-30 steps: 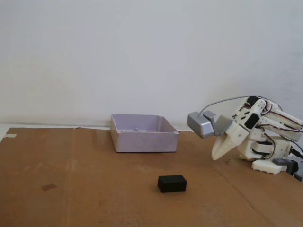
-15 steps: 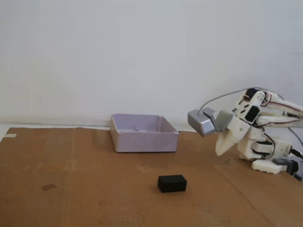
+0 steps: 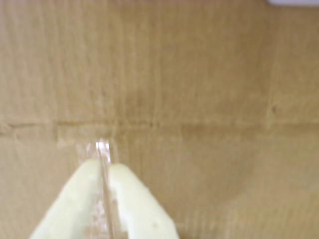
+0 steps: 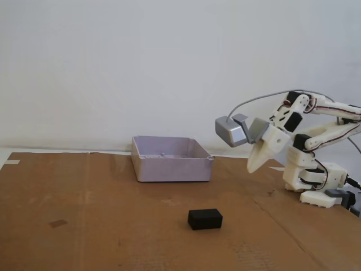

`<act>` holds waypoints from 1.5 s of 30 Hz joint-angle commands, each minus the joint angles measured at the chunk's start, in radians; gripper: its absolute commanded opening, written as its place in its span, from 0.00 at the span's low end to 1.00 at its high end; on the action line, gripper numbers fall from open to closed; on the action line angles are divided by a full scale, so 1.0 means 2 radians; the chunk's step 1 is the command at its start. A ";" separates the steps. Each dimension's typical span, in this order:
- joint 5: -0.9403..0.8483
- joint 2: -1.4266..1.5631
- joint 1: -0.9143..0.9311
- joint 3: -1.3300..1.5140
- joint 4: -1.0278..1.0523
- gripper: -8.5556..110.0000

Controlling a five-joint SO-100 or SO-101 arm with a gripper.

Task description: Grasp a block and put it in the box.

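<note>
A brown cardboard-covered surface [image 4: 84,214] fills the lower part of the fixed view, and the box [image 4: 171,158] sits toward its back edge, roughly midway along it. The white arm [image 4: 313,164] stands near the surface's back right corner, reaching left with a silver-grey camera module [image 4: 230,131] above its hand [image 4: 252,167], which hangs in the air, fingers pressed together and holding nothing; the wrist view shows the same closed hand [image 3: 103,146] over bare cardboard. The block [image 4: 205,218] lies on the surface toward the front edge, well apart from the hand and in front of the box.
</note>
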 commanded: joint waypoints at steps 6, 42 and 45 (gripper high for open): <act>0.002 -0.057 -0.041 -0.054 -0.153 0.07; 0.003 -0.324 -0.158 -0.230 -0.276 0.07; 0.003 -0.324 -0.159 -0.230 -0.276 0.07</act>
